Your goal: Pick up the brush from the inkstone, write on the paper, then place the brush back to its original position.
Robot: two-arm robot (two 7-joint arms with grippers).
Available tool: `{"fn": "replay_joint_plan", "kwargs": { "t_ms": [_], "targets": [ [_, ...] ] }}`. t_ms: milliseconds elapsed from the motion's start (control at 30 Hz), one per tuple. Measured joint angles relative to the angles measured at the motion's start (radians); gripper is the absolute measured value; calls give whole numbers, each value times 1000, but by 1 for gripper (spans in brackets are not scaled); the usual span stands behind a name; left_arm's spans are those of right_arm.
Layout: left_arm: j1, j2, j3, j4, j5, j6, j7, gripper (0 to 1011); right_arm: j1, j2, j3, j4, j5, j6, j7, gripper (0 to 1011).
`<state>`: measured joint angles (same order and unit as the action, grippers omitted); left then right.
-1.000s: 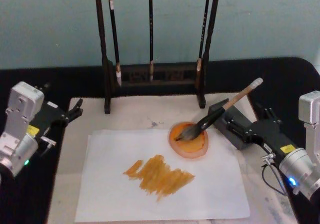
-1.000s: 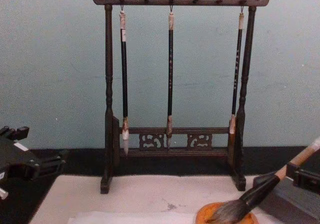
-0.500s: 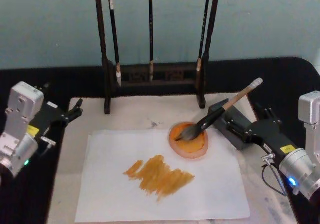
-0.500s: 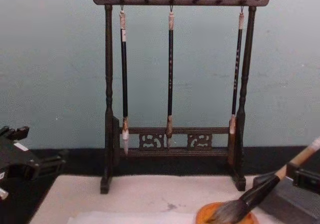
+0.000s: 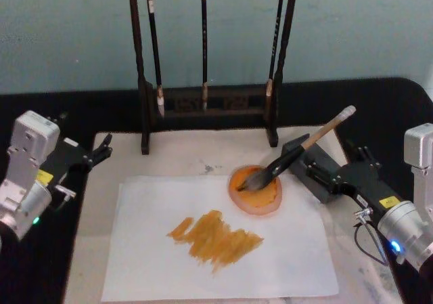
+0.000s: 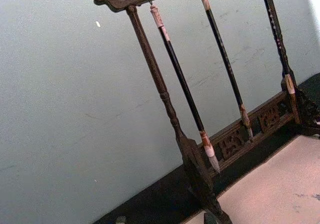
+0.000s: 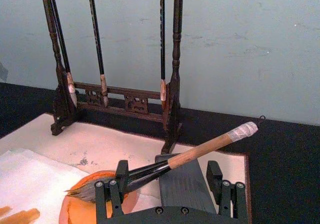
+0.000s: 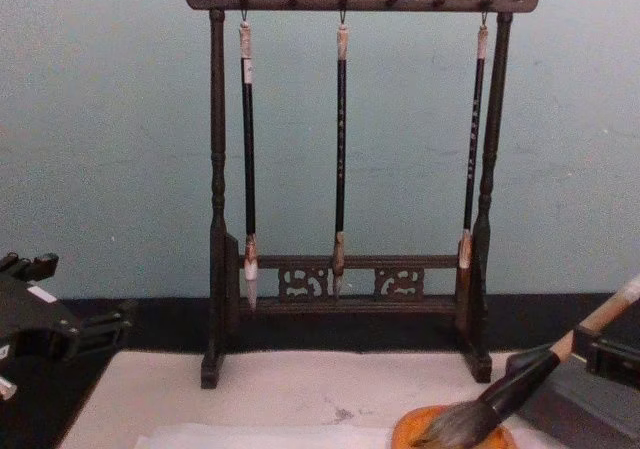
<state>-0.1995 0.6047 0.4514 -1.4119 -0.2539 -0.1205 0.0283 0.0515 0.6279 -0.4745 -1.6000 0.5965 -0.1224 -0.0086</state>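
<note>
Black right gripper (image 7: 170, 194) fingers (image 7: 116, 186) spread, empty

Left arm: pale grey boxy wrist housing, yellow label on its side, small green light glowing low down, ending in a black left gripper (image 5: 100, 149). Right arm: matching grey housing, rounded silver joint, blue light glowing, yellow sticker, thin black cable looping beside it. Right gripper (image 7: 165, 184): black fingers (image 7: 214, 173), screw heads showing along the base.
</note>
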Motion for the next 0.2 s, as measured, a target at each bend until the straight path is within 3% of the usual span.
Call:
{"fn": "replay_joint_plan", "kwargs": {
  "t_ms": [200],
  "targets": [
    [0,0,0,0,0,0,0,1010,0,0,0,0,0,0,0,1000]
  ]
}}
